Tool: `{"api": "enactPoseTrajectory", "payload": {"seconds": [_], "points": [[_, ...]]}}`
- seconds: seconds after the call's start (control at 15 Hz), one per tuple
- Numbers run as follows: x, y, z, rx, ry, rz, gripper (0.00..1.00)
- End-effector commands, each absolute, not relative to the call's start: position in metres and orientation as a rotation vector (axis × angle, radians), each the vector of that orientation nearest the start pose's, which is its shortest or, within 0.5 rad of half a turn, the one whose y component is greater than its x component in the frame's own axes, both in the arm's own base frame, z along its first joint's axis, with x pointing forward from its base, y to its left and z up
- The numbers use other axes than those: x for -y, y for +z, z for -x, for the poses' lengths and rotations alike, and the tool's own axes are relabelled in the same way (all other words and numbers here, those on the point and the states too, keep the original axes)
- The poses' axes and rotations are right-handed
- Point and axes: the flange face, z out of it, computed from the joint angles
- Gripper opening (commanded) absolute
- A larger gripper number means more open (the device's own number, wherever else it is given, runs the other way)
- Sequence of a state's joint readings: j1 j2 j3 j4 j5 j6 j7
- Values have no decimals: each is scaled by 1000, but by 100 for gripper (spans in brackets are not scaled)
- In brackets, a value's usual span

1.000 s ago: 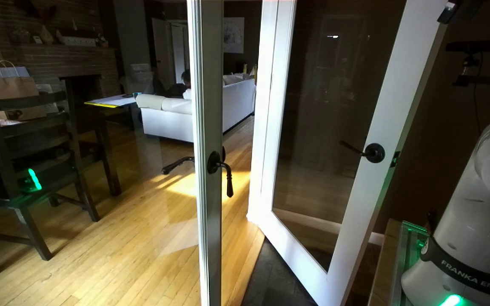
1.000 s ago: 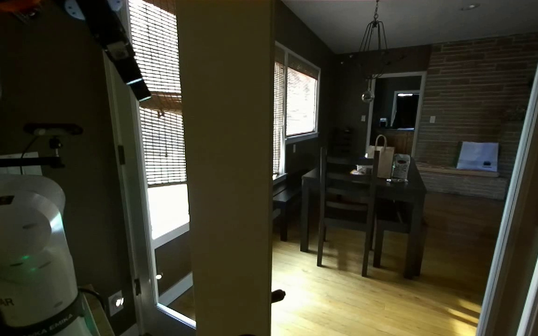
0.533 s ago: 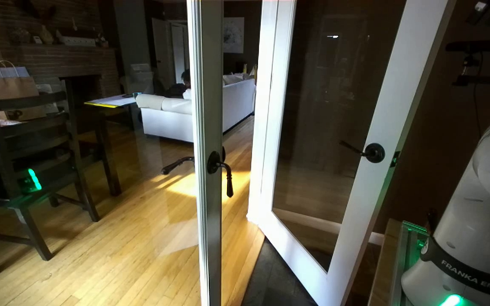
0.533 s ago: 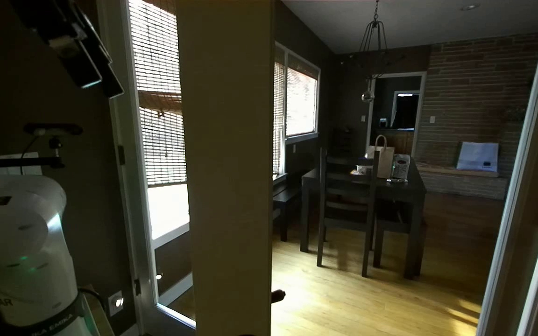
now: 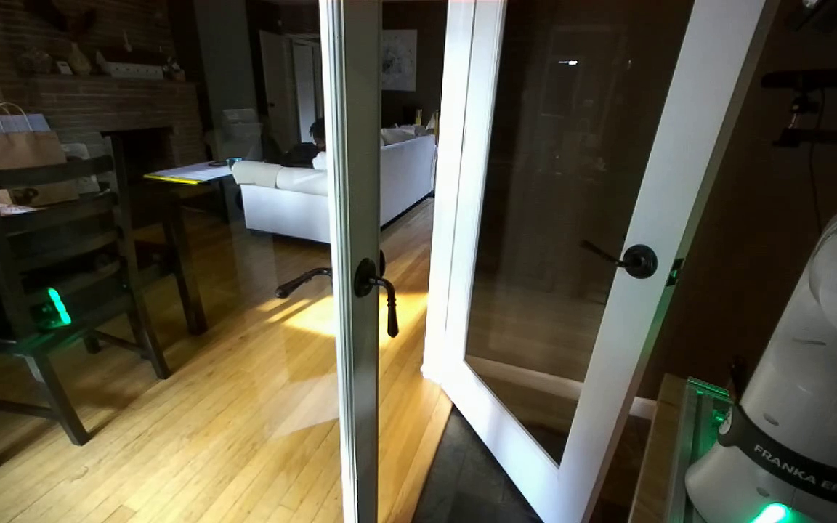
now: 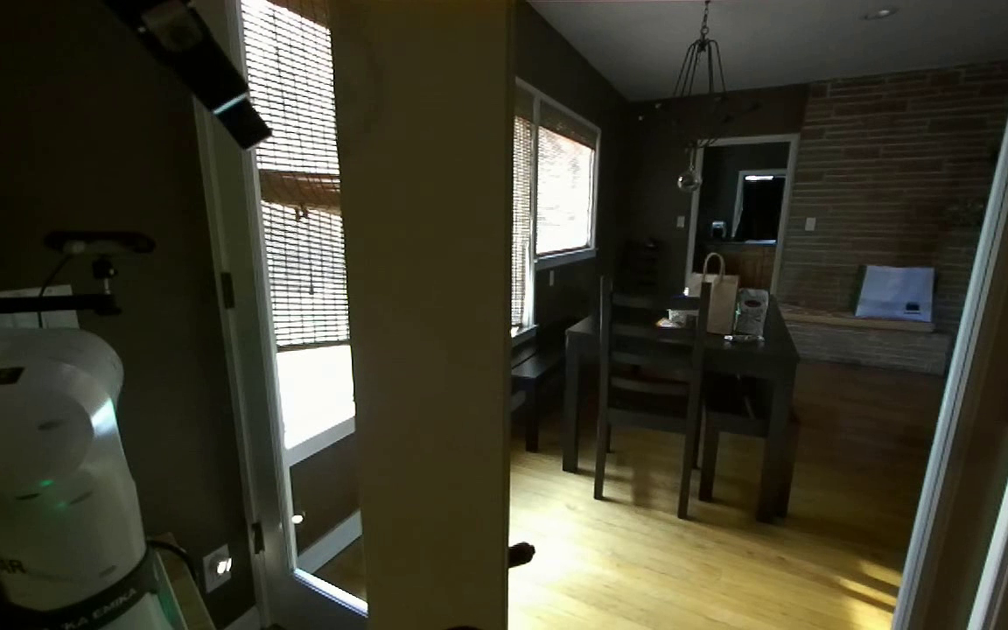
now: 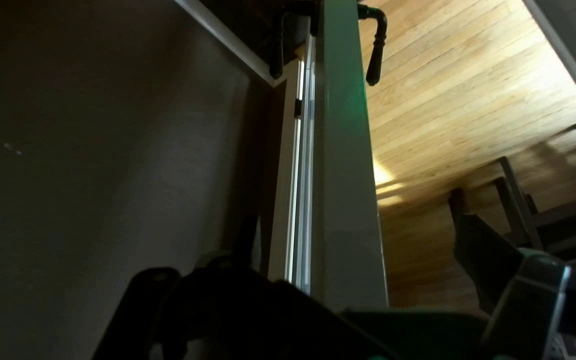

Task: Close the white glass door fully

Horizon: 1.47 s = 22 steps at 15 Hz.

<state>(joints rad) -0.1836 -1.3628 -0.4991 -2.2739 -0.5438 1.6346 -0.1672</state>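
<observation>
The white glass door (image 5: 673,167) stands open at the right of an exterior view, with a full-length pane and a black handle (image 5: 640,261) on a round base. Its stile (image 6: 430,315) fills the middle of an exterior view. In the wrist view the door's free edge (image 7: 350,175) runs between my fingers, with a black lever on each side; I cannot tell how near it is. My gripper (image 7: 358,240) is open, its fingers wide apart. In an exterior view a finger of my gripper (image 6: 241,118) shows left of the stile; at top right only a sliver shows.
A second glass leaf (image 5: 357,181) with black levers stands edge-on. The robot's base (image 5: 789,436) is beside the open door. Camera mounts (image 5: 814,78) (image 6: 101,243) stick out near the wall. A chair (image 6: 653,376), table and white sofa (image 5: 411,174) stand beyond.
My gripper swung left and turned, then came back right and higher in an exterior view. Elsewhere it slid toward the top right edge, nearly out of view. The doors have not moved.
</observation>
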Motion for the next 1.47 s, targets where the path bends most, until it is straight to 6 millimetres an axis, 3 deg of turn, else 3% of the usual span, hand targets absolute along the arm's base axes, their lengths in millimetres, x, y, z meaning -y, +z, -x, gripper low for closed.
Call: {"api": "enactPoseTrajectory", "payload": {"seconds": [0.0, 0.47, 0.87, 1.4], "points": [[274, 693, -26, -683, -1098, 3124, 100], [278, 694, -44, -528, -1309, 3083, 100], [267, 689, -52, -357, -1228, 3090, 100], [251, 689, -58, -87, -1273, 3025, 100]]}}
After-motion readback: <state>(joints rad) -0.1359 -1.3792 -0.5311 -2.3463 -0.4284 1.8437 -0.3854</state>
